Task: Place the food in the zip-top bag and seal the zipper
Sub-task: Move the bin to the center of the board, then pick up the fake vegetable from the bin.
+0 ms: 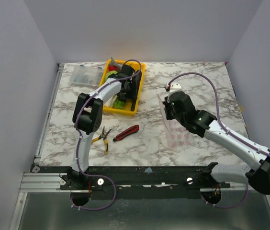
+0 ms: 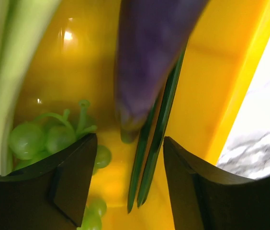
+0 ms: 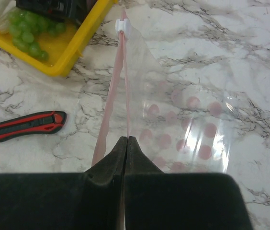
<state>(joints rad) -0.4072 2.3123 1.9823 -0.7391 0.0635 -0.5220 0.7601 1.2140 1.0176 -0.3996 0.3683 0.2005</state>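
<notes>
L gripper jaws apart inside yellow tray, eggplant tip at gap. R gripper clamped on zipper; bag beside tray rim.

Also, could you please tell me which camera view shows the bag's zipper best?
The right wrist view: the pink zipper runs from the right gripper, shut on it, up to its white slider. The top external view shows the zip-top bag only small, the strip hard to make out. The left wrist view does not show it.
</notes>
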